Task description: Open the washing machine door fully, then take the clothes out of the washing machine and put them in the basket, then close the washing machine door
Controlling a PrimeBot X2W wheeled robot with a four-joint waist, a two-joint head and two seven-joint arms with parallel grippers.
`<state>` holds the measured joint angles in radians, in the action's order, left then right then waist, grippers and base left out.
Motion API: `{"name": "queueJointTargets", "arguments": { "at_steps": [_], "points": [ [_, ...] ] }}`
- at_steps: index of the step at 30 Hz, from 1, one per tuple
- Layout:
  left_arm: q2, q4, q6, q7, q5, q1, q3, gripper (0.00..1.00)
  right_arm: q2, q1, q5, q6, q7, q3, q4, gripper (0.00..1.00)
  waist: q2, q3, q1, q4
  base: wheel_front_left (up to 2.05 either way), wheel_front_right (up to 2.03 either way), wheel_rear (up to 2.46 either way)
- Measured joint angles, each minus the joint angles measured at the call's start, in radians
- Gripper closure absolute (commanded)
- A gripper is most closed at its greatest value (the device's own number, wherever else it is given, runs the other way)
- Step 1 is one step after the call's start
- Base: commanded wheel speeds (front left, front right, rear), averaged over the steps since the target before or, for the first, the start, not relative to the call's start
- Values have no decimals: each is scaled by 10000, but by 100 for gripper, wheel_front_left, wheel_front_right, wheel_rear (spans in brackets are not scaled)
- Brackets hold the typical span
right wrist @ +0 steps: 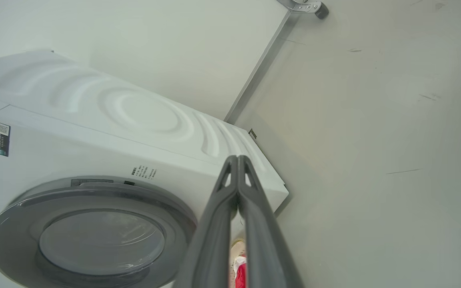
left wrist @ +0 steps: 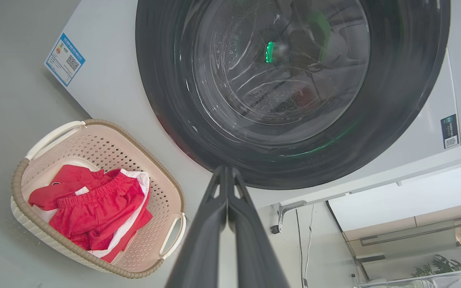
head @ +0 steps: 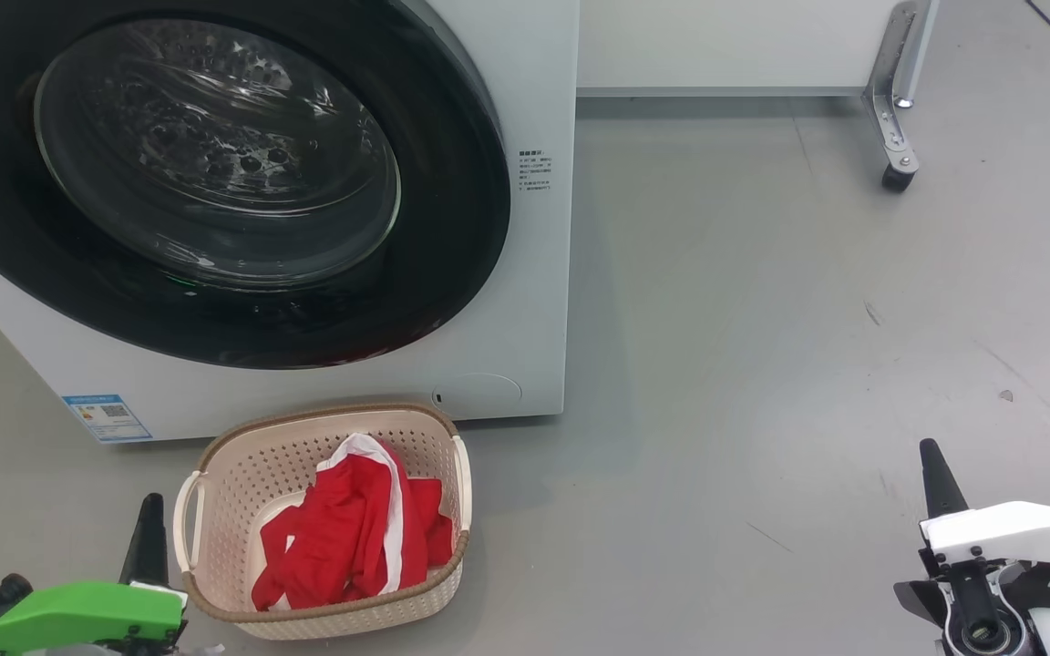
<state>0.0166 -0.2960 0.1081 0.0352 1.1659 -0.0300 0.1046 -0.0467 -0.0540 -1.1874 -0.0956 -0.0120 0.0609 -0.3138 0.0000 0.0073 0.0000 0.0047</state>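
The washing machine (head: 525,301) is a white box with its round black-rimmed door (head: 215,173) lying flat against its front. In front of it on the floor stands the cream basket (head: 242,474), and the red clothes (head: 352,533) with white trim lie heaped inside. My left gripper (head: 149,515) hovers just left of the basket with its fingers pressed together, holding nothing. My right gripper (head: 937,474) is far to the right over bare floor, also shut and holding nothing. The left wrist view has the door (left wrist: 290,92), basket (left wrist: 94,132) and clothes (left wrist: 94,204).
A white cabinet on a metal leg with a caster (head: 897,173) stands behind, right of the machine. A blue label sticker (head: 108,416) marks the machine's lower left corner. Grey floor (head: 808,364) stretches to the right.
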Motion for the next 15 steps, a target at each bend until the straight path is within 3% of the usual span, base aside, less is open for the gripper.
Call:
{"name": "queueJointTargets", "arguments": {
  "at_steps": [15],
  "points": [
    [13, 36, 42, 360, 1912, -130, -38, 100, 56, -8, -1816, -92, -454, 360, 119, 100, 0, -22, 0, -21, 0, 0, 0]
  ]
}}
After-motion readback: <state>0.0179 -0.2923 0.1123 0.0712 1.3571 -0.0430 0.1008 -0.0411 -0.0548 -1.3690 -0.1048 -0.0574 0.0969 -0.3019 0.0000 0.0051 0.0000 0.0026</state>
